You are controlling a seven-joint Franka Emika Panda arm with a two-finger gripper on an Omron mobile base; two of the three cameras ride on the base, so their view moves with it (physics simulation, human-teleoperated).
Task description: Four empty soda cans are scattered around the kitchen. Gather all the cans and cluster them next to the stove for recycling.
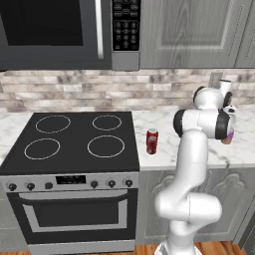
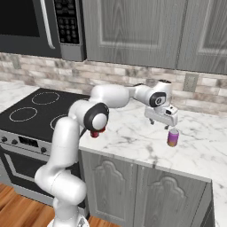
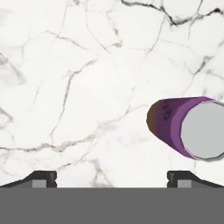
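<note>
A small red cylindrical soda can [image 1: 152, 141] with a silver top stands upright on the white marble counter [image 1: 159, 124] just beside the right edge of the stainless steel stove with its flat black glass cooktop [image 1: 74, 139], so one can looks already placed where the cluster belongs. Farther right along the same counter stands a purple cylindrical can with a silver top and an orange base [image 2: 173, 137], well apart from the stove; it differs in colour from the red one, and I judge it the can now being gone for. The two-finger gripper [image 2: 160, 123] hovers just above and beside it with its jaws spread wide and nothing between them; in the hand view the can [image 3: 188, 127] sits off to one side of the fingertips [image 3: 43, 178], not yet centred. The other cans remain to be found. Above are grey cabinets [image 2: 133, 31], a stone-brick backsplash [image 1: 99, 89] and a black-and-steel microwave [image 1: 64, 32].
</note>
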